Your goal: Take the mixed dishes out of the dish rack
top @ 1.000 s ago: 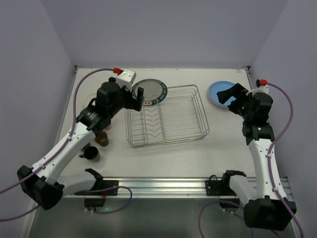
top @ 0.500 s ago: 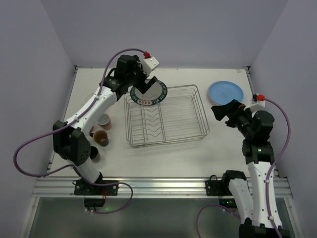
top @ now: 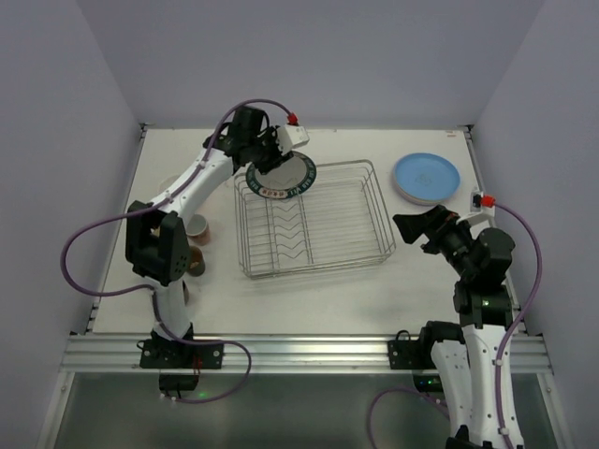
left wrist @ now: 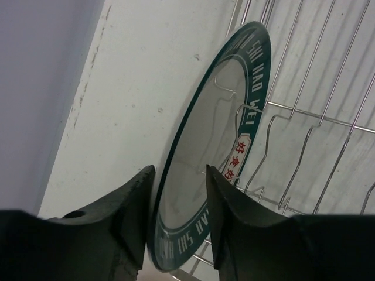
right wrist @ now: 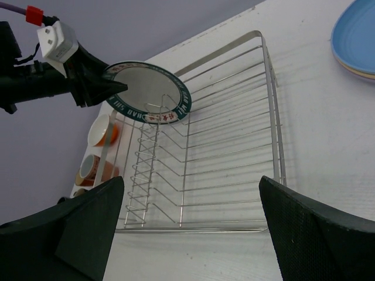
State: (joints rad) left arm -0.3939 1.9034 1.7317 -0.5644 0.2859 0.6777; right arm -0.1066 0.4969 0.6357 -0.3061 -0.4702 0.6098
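Note:
The dish rack (top: pixel 386 224) holds one dish, a plate with a dark green lettered rim (top: pixel 284 178), leaning in the dividers at its far left end. My left gripper (top: pixel 270 166) reaches down over that plate. In the left wrist view its jaws (left wrist: pixel 179 175) straddle the plate's (left wrist: pixel 217 152) near rim, one finger behind it and one before its face, half closed; contact is unclear. My right gripper (top: pixel 416 227) hangs open and empty right of the rack, facing it (right wrist: pixel 190 193). A blue plate (top: pixel 426 176) lies on the table at the far right.
Small cups (top: pixel 197 227) (top: pixel 194 261) stand on the table left of the rack, partly behind the left arm. The right wrist view shows an orange, white-inside dish (right wrist: pixel 102 132) and a brown cup (right wrist: pixel 88 167) there. The blue plate (right wrist: pixel 357 35) tops a small stack.
My left arm has come down lower at the rack's far left end, and its jaws have narrowed around the plate's rim. My right arm has drawn back from the blue plate toward me.

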